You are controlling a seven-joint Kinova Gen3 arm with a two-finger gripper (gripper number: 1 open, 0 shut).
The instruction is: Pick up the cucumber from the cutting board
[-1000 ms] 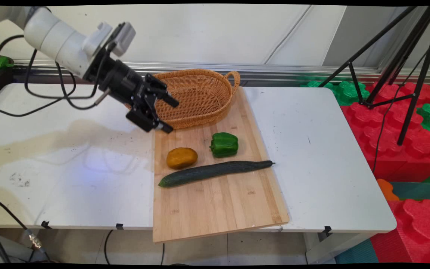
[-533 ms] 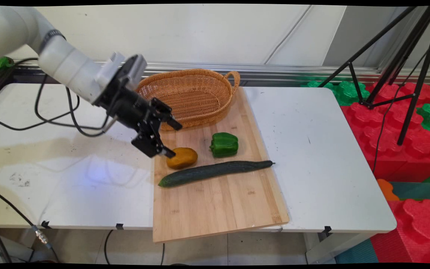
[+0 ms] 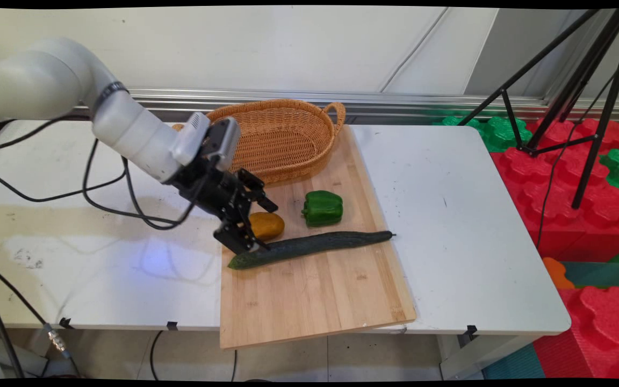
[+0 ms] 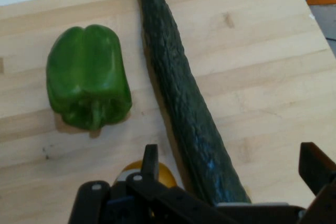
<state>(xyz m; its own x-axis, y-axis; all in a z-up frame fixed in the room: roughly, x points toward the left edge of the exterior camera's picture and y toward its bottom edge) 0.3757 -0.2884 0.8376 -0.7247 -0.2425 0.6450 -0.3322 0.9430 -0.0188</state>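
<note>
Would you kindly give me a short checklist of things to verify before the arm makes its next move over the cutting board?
1. Gripper open: ok, the jaws stand spread.
2. Gripper empty: ok, nothing is held.
3. Cucumber between the jaws: ok in the hand view, lying lengthwise up the middle.
4. Orange vegetable out of the way: not ok, it sits right by one jaw.
5. Green pepper apart from the cucumber: ok, bare board between them.
6. Basket free of the arm: ok.
</note>
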